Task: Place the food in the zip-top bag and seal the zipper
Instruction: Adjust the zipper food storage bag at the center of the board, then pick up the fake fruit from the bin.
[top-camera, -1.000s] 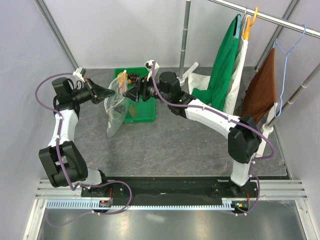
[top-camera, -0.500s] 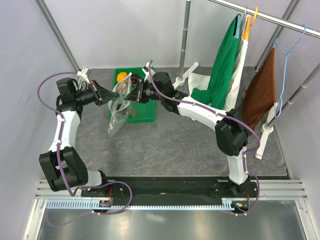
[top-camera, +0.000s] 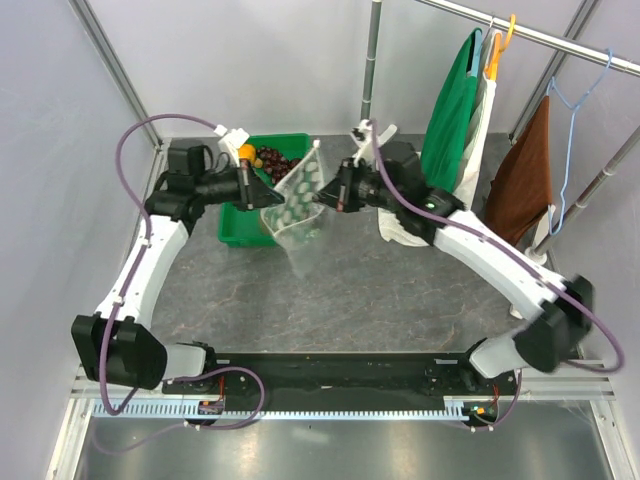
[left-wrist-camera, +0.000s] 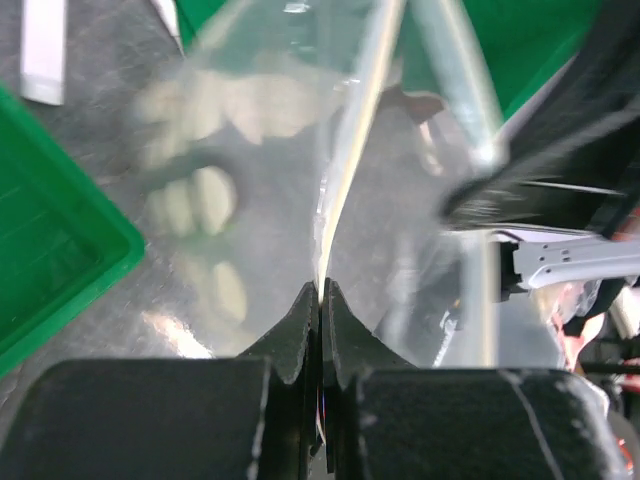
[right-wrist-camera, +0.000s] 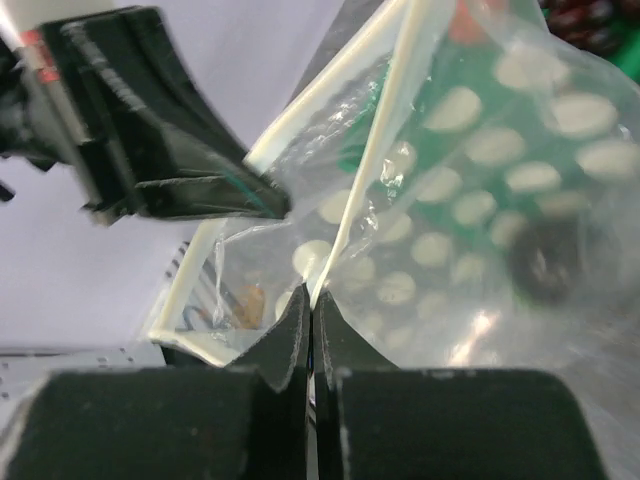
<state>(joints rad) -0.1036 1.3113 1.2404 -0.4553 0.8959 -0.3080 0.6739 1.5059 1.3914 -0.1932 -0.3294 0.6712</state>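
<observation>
The clear dotted zip-top bag (top-camera: 298, 215) hangs in the air just right of the tray, stretched between my two grippers. My left gripper (top-camera: 268, 192) is shut on the bag's white zipper (left-wrist-camera: 352, 150) at one side, its jaws pressed together (left-wrist-camera: 322, 290). On the other side my right gripper (top-camera: 322, 197) is shut on the opposite strip (right-wrist-camera: 372, 150), jaws together (right-wrist-camera: 312, 298). An orange (top-camera: 245, 153) and a dark grape bunch (top-camera: 272, 157) lie at the back of the tray. A dark round fruit (right-wrist-camera: 545, 265) shows through the bag; I cannot tell whether it is inside.
The flat green tray (top-camera: 240, 228) lies under and left of the bag. A green garment (top-camera: 450, 120) and a brown cloth (top-camera: 525, 180) hang on the rack at the right, with a white cloth (top-camera: 400, 160) below. A metal pole (top-camera: 372, 70) stands behind.
The right gripper has closed on the bag's edge. Both grippers have carried the bag to the right, off the tray, and it now hangs spread between them.
</observation>
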